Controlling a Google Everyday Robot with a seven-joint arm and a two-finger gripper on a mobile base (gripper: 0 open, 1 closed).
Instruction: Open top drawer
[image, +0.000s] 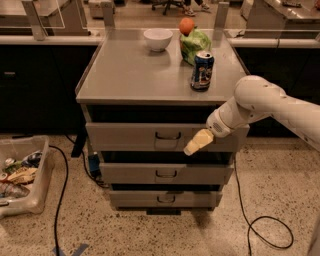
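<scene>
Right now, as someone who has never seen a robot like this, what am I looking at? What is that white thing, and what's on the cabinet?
This is one picture, from a camera looking down at the front of a grey cabinet with three drawers. The white tube coming in from the right is the robot's arm. Its yellowish tip is the tool, the part that grasps. It sits in front of the top drawer, just right of the small dark handle, apart from it. It appears to hold nothing. On the cabinet stand a white bowl, a blue can, a green bag and an orange fruit.
</scene>
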